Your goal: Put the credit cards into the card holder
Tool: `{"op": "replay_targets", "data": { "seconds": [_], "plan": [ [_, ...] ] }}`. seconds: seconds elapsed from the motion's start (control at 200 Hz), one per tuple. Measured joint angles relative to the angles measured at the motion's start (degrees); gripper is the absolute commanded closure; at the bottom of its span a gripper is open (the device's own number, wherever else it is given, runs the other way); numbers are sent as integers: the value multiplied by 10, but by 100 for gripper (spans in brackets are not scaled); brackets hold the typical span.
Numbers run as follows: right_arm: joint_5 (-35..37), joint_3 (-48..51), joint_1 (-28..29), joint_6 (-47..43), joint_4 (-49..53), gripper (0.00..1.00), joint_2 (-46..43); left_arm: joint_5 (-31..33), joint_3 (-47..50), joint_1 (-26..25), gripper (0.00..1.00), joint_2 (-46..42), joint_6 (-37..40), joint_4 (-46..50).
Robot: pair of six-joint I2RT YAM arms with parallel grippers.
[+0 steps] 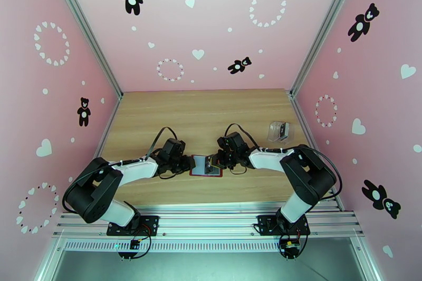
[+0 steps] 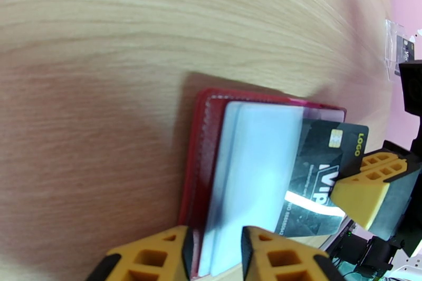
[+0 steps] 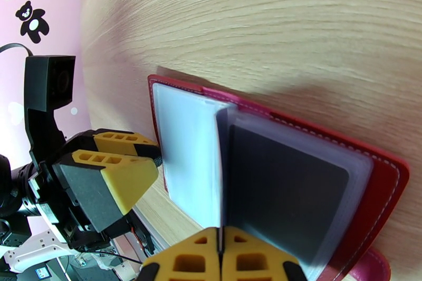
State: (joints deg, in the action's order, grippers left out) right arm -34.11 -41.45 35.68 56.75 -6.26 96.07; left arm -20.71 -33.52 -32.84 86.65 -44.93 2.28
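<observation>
Ribbed right pincer (image 3: 220, 240), stitched card holder (image 3: 387, 171)

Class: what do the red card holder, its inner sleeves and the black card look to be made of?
Red folding card holder: probably faux leather, matte, stitched edge. Pale inner sleeves: thin frosted plastic, card shows through. Black rectangular card: glossy plastic, bright glare streak, gold chip.
</observation>
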Motion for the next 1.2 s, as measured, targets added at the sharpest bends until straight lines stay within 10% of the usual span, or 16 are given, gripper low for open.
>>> {"op": "replay_targets", "data": {
  "seconds": [1.196],
  "plan": [
    [-1,16,4,24,-49,100,10,19,-9,-11,69,0,3,15]
  ]
}}
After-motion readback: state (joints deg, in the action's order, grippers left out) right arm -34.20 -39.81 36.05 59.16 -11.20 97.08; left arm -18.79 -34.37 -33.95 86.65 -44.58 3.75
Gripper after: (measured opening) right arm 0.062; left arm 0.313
